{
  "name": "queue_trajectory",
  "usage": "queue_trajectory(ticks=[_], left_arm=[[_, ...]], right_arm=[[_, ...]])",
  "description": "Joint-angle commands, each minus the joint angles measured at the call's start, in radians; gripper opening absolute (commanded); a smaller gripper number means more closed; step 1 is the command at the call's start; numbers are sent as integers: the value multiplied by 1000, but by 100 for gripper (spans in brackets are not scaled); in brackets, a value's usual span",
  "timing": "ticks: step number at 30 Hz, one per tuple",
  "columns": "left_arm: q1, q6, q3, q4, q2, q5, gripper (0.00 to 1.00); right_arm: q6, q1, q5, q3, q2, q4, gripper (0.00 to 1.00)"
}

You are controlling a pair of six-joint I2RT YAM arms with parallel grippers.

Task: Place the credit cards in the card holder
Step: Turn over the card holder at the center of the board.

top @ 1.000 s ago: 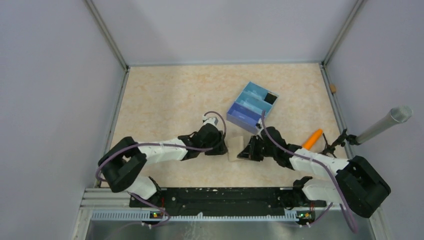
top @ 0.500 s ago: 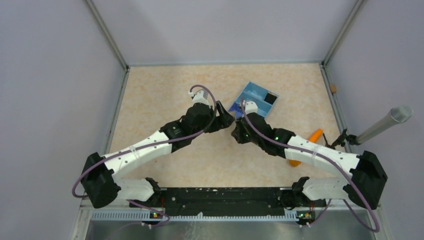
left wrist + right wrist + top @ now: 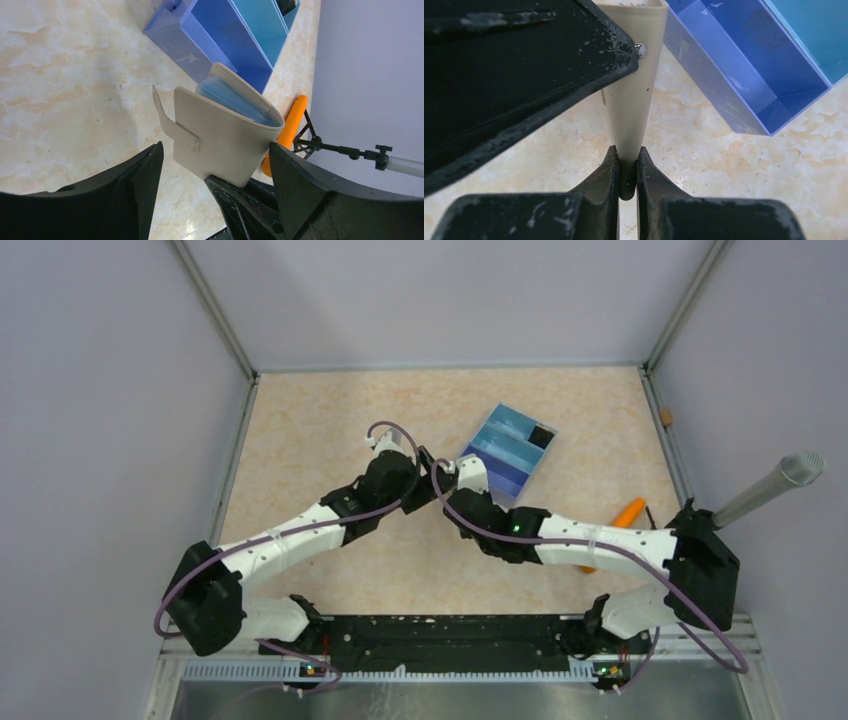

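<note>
The beige card holder (image 3: 225, 137) hangs in the air, with its clear, bluish plastic sleeves showing in its open top. My right gripper (image 3: 626, 150) is shut on the holder's lower edge (image 3: 634, 95). My left gripper (image 3: 215, 147) is open, one finger on each side of the holder; its right finger is at the holder's corner. In the top view the left gripper (image 3: 425, 477) and right gripper (image 3: 455, 490) meet just left of the blue tray, and the holder is mostly hidden between them.
The blue three-compartment tray (image 3: 510, 450) stands right behind the grippers, with a black item (image 3: 541, 437) in its far corner; the tray also shows in the right wrist view (image 3: 744, 65). An orange object (image 3: 628, 512) and a microphone on a stand (image 3: 770, 490) are at the right.
Both arms have swung from near the front edge up toward the tray. The holder, which lay on the table between them, is now lifted in the right gripper and has moved slightly left.
</note>
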Motion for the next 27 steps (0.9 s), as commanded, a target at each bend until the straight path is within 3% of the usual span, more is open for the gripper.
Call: queue_trajectory(ticks=[1,8,20,27], left_arm=[[12,-58,-53,168,7,42,81],[32,-96,-93,250,48,123,81],[37,-124,-168,379,-10,133,84],[40,-111,-156,368,2,154,86]], right_arm=[[18,47,96,81,45,23,0],[19,70,99,87,78,50,0],[4,70,61,23,63,135,0],[-6,70,58,6,63,144,0]])
